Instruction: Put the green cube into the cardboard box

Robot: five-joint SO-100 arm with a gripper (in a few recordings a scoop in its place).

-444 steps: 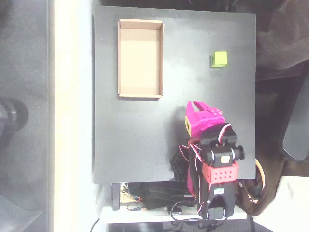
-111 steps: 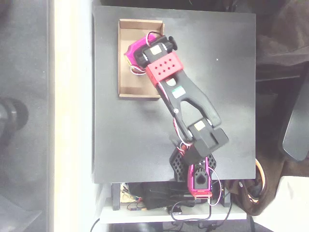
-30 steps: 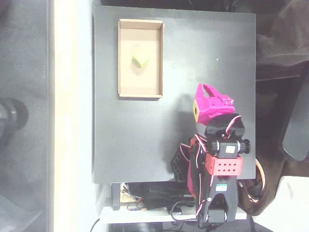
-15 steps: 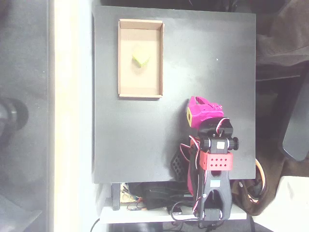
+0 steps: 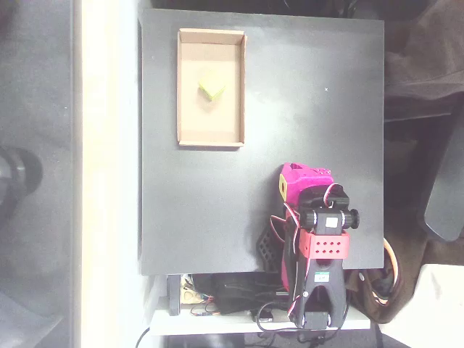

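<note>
In the overhead view the green cube (image 5: 211, 88) lies on the floor of the cardboard box (image 5: 183, 109), near its middle, a little toward the far end. The box sits at the upper left of the black table. My magenta gripper (image 5: 293, 176) is folded back over the arm's base at the lower right, far from the box, with nothing in it. Its fingers are tucked under the wrist, so whether they are open or shut does not show.
The black table (image 5: 304, 94) has bare surface to the right of the box and across its middle. The arm's base and cables (image 5: 290, 290) hang over the near edge. A dark chair part (image 5: 442, 196) stands off the table's right side.
Since the earliest frame the cube went from the table's upper right into the box. In the last second the arm folded further back and its gripper shifted slightly left and down.
</note>
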